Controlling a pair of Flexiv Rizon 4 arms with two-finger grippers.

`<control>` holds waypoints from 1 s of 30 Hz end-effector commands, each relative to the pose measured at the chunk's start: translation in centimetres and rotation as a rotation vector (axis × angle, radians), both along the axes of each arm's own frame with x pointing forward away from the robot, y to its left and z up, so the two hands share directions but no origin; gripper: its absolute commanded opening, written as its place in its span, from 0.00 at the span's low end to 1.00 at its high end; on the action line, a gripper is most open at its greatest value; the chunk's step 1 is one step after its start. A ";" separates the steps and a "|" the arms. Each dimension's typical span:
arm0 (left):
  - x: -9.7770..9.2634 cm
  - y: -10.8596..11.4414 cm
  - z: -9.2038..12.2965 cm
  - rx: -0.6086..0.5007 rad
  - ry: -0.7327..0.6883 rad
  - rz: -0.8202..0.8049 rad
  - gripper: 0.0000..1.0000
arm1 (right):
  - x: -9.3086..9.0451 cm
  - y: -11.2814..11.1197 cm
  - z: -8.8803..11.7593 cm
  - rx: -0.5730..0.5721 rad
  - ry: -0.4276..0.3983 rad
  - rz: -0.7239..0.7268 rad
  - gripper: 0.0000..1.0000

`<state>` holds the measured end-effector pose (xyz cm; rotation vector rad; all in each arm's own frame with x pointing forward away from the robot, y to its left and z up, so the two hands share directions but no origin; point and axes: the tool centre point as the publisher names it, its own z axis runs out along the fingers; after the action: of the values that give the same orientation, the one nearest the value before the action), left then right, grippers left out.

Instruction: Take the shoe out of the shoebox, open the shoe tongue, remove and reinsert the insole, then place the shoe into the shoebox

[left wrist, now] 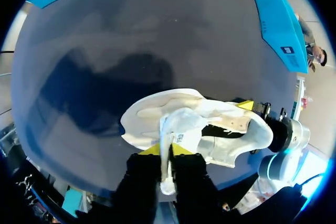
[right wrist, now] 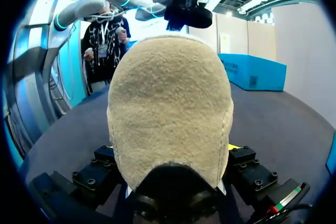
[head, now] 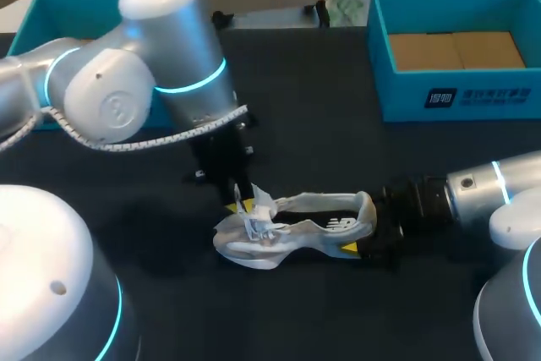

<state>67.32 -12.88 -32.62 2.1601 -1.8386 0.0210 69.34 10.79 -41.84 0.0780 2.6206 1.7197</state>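
Shoe (head: 292,230): out of the shoebox (head: 456,48), lay at lower centre of the bench (head: 321,150), long axis left-right, heel rightward.
Left pincer (left wrist: 166,151): reached down from upper left, tips pinched on the tongue (left wrist: 181,121).
Right pincer (head: 369,234): level, entered from the right, clamped on the heel.

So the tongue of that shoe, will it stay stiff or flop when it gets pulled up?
Probably floppy: the tongue is a thin strip, bent where the left jaws pinch it. It looks light, so it should lift easily. The shoe itself may drag along, though the right jaws hold its heel.
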 end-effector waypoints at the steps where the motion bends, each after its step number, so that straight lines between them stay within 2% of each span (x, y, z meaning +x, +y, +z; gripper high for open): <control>1: -0.5 0.6 1.6 -0.131 -0.037 0.001 0.51 | -0.1 0.0 0.2 -0.004 -0.001 -0.002 0.00; 4: -0.8 0.2 2.8 -0.137 -0.061 -0.026 0.79 | -0.1 0.0 0.2 -0.004 -0.001 -0.002 0.00; 5: -0.8 0.0 3.2 -0.140 -0.061 -0.039 0.85 | -0.1 0.0 0.2 -0.004 -0.001 -0.002 0.00; 8: -1.0 -0.6 4.1 -0.151 -0.075 -0.068 0.89 | -0.1 0.0 0.2 -0.004 -0.001 -0.002 0.00; 17: -0.4 -3.5 5.2 -0.148 -0.095 -0.123 0.84 | -0.1 0.0 0.2 -0.004 -0.001 -0.002 0.00; 20: -0.4 -4.3 6.1 -0.141 -0.123 -0.166 0.75 | -0.1 0.0 0.2 -0.004 -0.001 -0.002 0.00; 24: -0.3 -5.2 7.9 -0.131 -0.129 -0.226 0.76 | -0.1 0.0 0.2 -0.004 -0.001 -0.002 0.00; 25: -0.2 -5.4 8.2 -0.120 -0.130 -0.234 0.74 | -0.1 0.0 0.2 -0.004 -0.001 -0.002 0.00; 30: 0.0 -6.2 9.6 -0.033 -0.132 -0.304 0.74 | -0.1 0.0 0.2 -0.004 -0.001 -0.002 0.00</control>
<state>66.68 -17.93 -23.97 1.8326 -2.1271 0.2427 69.34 10.78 -41.86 0.0781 2.6207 1.7195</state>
